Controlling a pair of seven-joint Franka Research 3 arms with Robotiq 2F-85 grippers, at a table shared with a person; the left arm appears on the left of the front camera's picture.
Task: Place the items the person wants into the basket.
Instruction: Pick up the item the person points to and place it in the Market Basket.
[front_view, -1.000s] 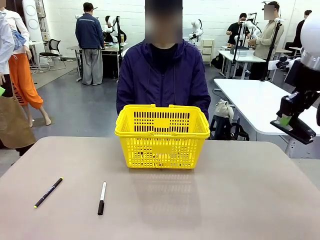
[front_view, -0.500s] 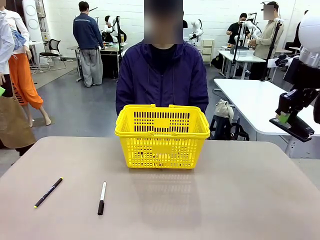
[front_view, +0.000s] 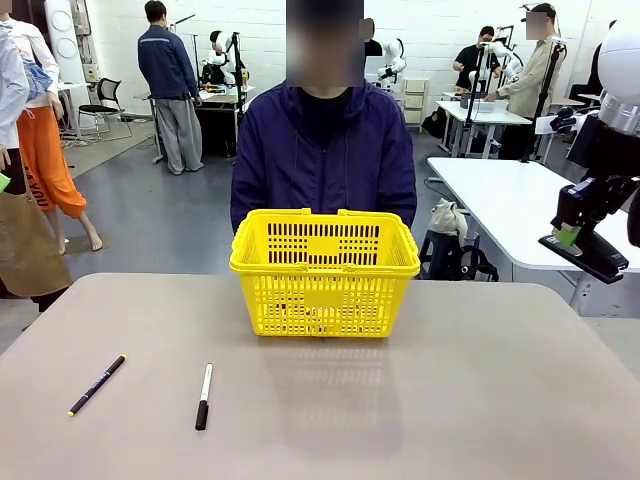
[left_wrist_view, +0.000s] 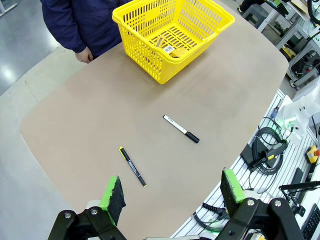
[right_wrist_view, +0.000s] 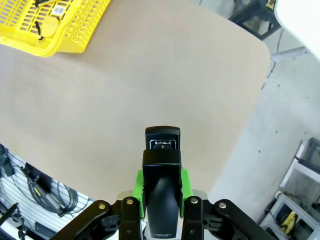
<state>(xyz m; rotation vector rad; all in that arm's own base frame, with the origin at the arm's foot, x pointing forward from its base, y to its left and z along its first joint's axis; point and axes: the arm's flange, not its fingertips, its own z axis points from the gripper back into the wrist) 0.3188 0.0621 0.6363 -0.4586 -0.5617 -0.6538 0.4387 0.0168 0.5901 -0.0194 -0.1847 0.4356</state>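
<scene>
Aloft beyond table edge, right fingers pinch stapler; left fingers spread.

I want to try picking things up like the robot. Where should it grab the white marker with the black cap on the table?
Probably around the middle of the white marker, coming straight down from above. It lies flat and thin on the table, so the fingers should close across its narrow width, not along its length. The thin black pen lies apart, so nothing crowds it.
</scene>
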